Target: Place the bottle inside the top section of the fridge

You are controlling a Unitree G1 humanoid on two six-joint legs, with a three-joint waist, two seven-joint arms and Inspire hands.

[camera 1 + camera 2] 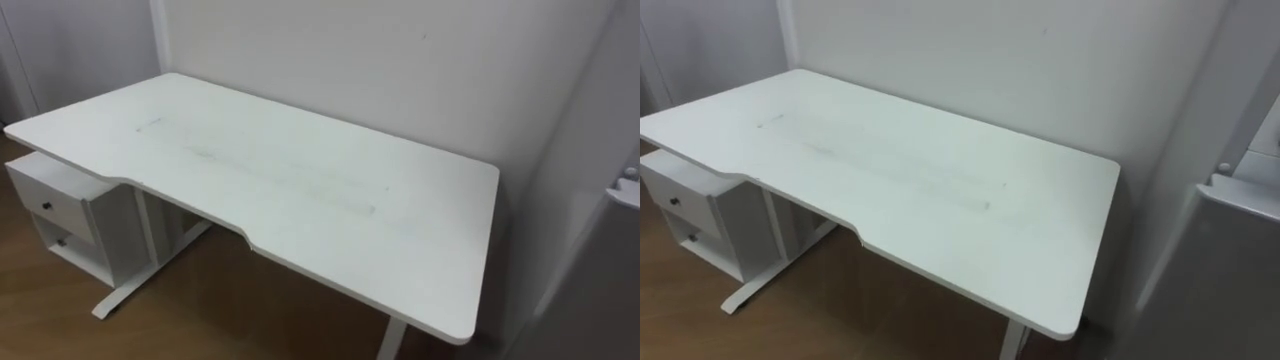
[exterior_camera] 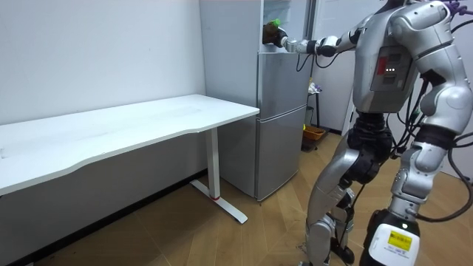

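Note:
In the room view I stand on the wooden floor beside the grey fridge (image 2: 281, 125), whose upper compartment (image 2: 290, 18) is open. My right arm reaches out level toward that opening. My right hand (image 2: 285, 43) is curled on a green-topped bottle (image 2: 273, 29) at the front edge of the upper compartment. Whether the bottle rests on a shelf I cannot tell. My left hand (image 2: 420, 154) hangs low by my hip. In the eye views the fridge's grey side (image 1: 1240, 260) shows at the right edge.
A long white table (image 1: 300, 190) stands against the wall left of the fridge, on white legs (image 2: 216, 170). A white drawer unit (image 1: 60, 210) sits under its far left end. An orange-brown box (image 2: 313, 135) lies on the floor behind the fridge.

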